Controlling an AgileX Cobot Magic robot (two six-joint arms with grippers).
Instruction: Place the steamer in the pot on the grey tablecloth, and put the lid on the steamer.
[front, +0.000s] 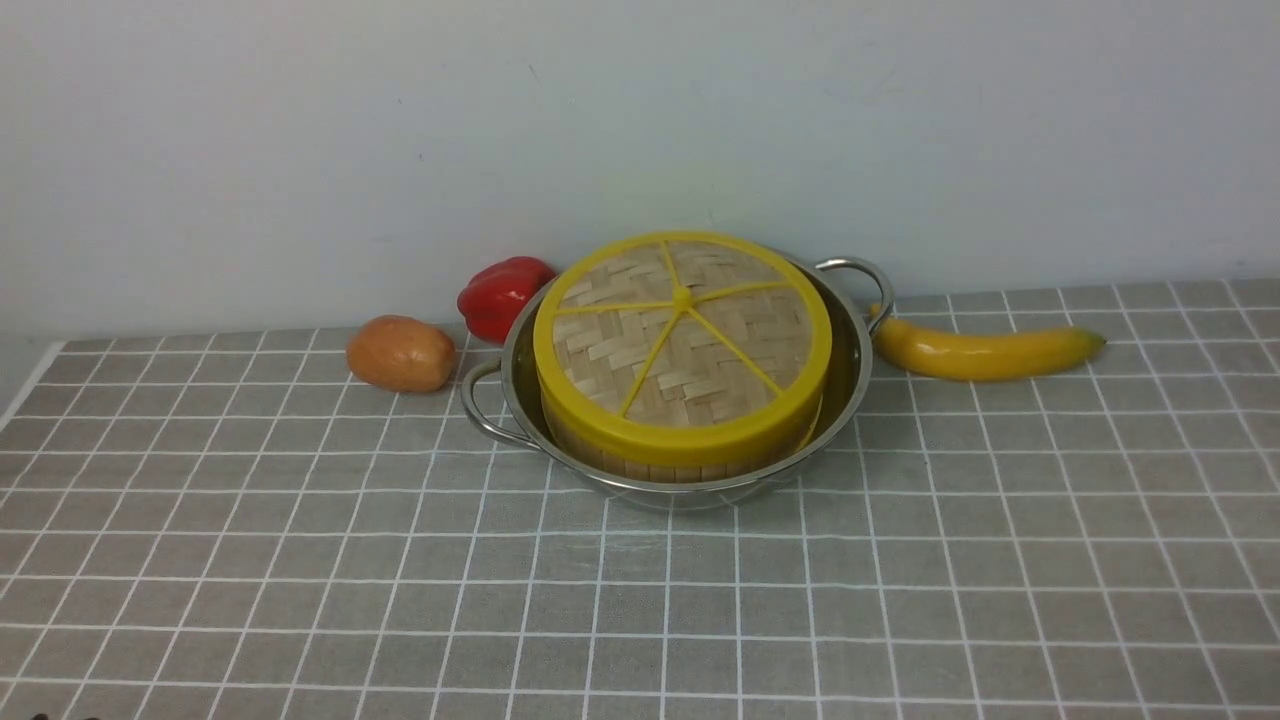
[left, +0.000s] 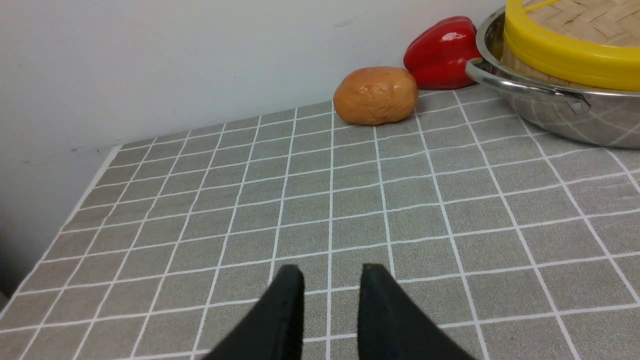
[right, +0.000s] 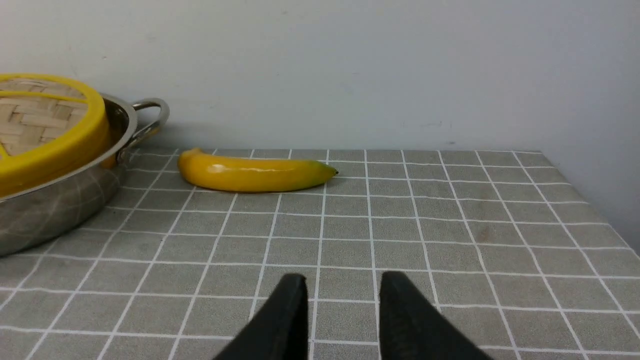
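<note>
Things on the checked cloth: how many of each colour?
Yellow: 1, banana
Red: 1, pepper
Orange-brown: 1, potato
Silver: 1, pot
Bamboo with yellow rim: 2, lid, steamer
Total: 6

Shiny steel pot (front: 850, 375), woven bamboo lid (front: 690, 340), matt cloth (front: 640, 600)

My left hand (left: 330, 285) is held well above the table with its two black fingers (left: 285, 310) parted by a narrow gap and nothing between them. My right hand (right: 342, 295) sits likewise, fingers (right: 405, 315) a little wider apart and empty. Neither arm shows in the front view.
</note>
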